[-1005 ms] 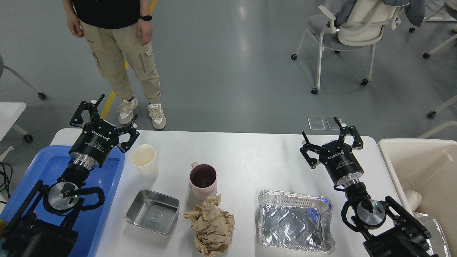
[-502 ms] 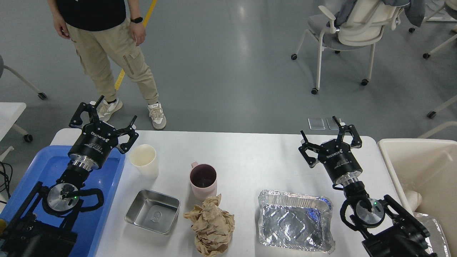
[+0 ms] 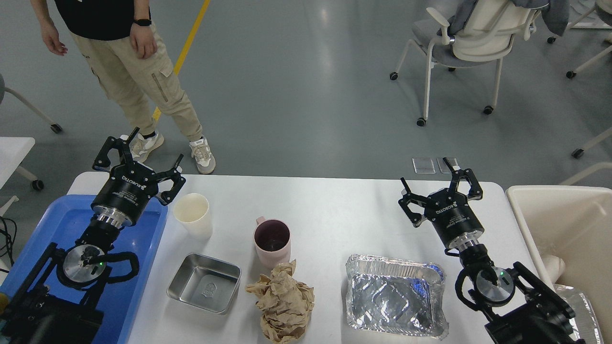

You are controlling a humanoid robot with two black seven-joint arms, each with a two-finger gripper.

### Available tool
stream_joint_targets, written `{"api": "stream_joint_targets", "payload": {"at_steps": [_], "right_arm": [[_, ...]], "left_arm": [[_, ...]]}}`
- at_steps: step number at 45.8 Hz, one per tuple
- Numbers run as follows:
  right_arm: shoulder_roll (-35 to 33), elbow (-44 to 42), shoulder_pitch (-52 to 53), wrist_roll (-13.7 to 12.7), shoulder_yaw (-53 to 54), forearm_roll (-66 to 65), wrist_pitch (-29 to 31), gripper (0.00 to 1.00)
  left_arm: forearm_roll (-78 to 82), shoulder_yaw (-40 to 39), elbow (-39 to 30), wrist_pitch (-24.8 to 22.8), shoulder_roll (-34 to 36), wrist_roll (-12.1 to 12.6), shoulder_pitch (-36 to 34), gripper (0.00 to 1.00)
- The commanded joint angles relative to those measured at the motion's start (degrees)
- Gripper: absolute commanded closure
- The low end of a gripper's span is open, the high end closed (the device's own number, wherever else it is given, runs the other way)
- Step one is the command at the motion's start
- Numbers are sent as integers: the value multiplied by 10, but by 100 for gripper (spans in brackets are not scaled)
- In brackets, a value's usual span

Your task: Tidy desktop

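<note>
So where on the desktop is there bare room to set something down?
Bare desktop between the pink mug and the right gripper, behind the foil tray. Crowded left: paper cup, steel tin, crumpled paper.

Grey glossy floor (image 3: 306,95) ahead of me with soft light reflections, yellow floor line (image 3: 184,48) at upper left, white wheeled chair (image 3: 471,43) at upper right with grey cloth draped over it, more chair legs at right edge
</note>
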Motion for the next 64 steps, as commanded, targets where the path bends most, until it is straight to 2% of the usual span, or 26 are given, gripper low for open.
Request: {"api": "stream_joint_targets", "payload": {"at_steps": [1,26,36,64], "right_arm": [[0,0,1,0,0,0,1,0],[-1,1,-2,0,0,0,2,0],[-2,1,-3,0,0,0,2,0],[-2,3,-3,0,0,0,3,0]], "left_arm": [[0,0,0,0,0,1,0,2],[0,12,-4,-1,9,7,1,2],[1,13,-4,1,7,26,2,2],[3,15,-8,1,8,25,17,2]]}}
